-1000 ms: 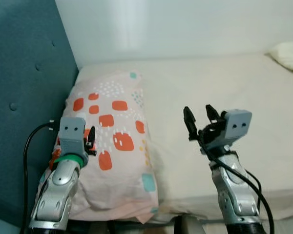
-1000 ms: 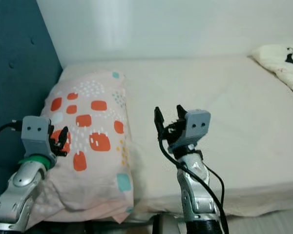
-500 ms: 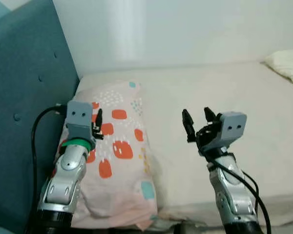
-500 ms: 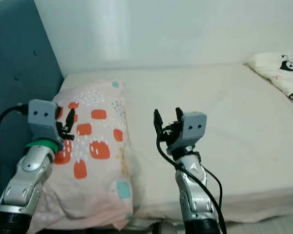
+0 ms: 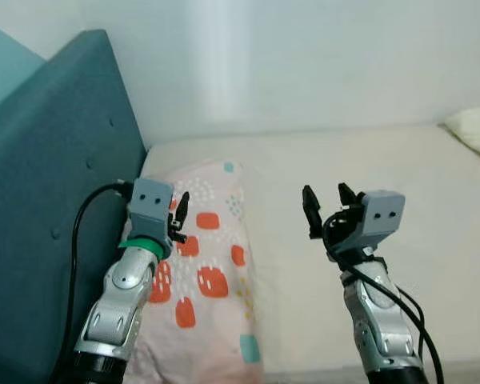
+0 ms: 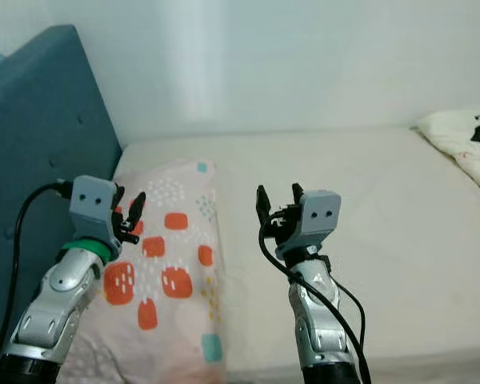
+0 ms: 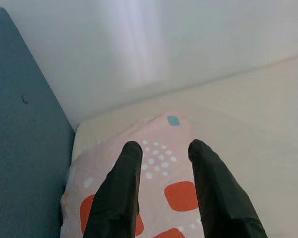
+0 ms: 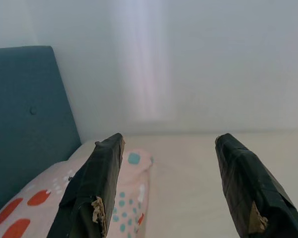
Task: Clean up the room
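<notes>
- On cream bed [image 5: 400, 168], at 9 o'clock against teal headboard [image 5: 56, 200]: pink pillow [image 5: 216, 280], orange patches
- Left gripper [image 5: 180, 216] above pillow, fingers slightly parted, holding nothing
- Right gripper [image 5: 326, 206] over bare mattress, spread wide, empty
- At 3 o'clock edge: second pillow [image 6: 464, 140]

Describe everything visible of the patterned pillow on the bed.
The pillow is soft, pale pink fabric printed with orange-red rounded blocks, small teal squares and clusters of white and teal dots. It lies flat and lengthwise on the cream mattress, its far end near the white wall, one long side against the teal headboard. The surface looks slightly wrinkled. The left gripper is raised above it, jaws open; contact cannot be told.
</notes>
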`<state>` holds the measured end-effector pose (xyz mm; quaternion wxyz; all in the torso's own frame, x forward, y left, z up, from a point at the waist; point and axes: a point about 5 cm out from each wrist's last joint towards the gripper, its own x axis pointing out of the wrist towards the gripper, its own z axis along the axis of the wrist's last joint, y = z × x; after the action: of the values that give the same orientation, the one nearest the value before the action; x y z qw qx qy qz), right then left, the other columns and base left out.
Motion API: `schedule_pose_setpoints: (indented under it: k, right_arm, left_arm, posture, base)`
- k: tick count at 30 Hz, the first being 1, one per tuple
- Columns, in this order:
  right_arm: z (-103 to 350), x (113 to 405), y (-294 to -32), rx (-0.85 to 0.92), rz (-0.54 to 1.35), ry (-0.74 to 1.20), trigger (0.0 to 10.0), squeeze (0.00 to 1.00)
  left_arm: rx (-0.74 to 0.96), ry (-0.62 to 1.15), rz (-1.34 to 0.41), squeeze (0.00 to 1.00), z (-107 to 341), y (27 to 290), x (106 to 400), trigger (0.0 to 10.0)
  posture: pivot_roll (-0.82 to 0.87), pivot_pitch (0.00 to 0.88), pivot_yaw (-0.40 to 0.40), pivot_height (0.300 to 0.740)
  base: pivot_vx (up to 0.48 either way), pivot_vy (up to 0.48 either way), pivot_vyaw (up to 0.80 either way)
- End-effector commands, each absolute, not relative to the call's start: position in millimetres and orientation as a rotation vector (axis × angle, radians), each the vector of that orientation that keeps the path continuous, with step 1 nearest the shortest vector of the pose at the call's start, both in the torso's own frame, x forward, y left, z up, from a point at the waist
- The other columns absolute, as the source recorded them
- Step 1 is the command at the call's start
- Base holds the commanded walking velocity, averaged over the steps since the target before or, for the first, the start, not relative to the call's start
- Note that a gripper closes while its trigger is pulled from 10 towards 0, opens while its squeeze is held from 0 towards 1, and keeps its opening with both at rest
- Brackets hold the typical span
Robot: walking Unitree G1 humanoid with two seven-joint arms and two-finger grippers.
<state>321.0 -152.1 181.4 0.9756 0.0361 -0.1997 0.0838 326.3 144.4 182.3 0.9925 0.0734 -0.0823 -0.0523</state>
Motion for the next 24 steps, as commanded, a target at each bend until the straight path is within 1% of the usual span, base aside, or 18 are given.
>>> schedule_pose_setpoints:
  k: [1,7,16,18,24]
  right_arm:
    - [173,320,-156,0.061,0.152,-0.374,10.0,0.0]
    - [168,319,-161,0.06,0.132,-0.36,10.0,0.0]
    - [163,318,-162,0.064,0.129,-0.341,10.0,0.0]
    - [158,318,-163,0.071,0.126,-0.327,10.0,0.0]
    - [156,317,-163,0.073,0.124,-0.32,10.0,0.0]
  left_arm:
    - [0.141,-0.111,-0.123,0.0,169,143,326,10.0]
    - [0.144,-0.089,-0.189,0.0,166,136,329,10.0]
    - [0.136,-0.092,-0.21,0.0,164,131,330,10.0]
    - [0.133,-0.093,-0.236,0.0,161,126,328,10.0]
    - [0.138,-0.092,-0.253,0.0,159,125,327,10.0]
  posture:
    - [-0.15,0.0,0.109,0.74]
    - [-0.17,0.0,0.109,0.74]
    - [-0.18,0.0,0.107,0.74]
    - [-0.18,0.0,0.106,0.74]
    - [-0.18,0.0,0.108,0.74]
  base:
    - [0.0,0.0,0.0]
    - [0.0,0.0,0.0]
    - [0.0,0.0,0.0]
    - [0.0,-0.24,0.0]
    - [0.0,-0.27,0.0]
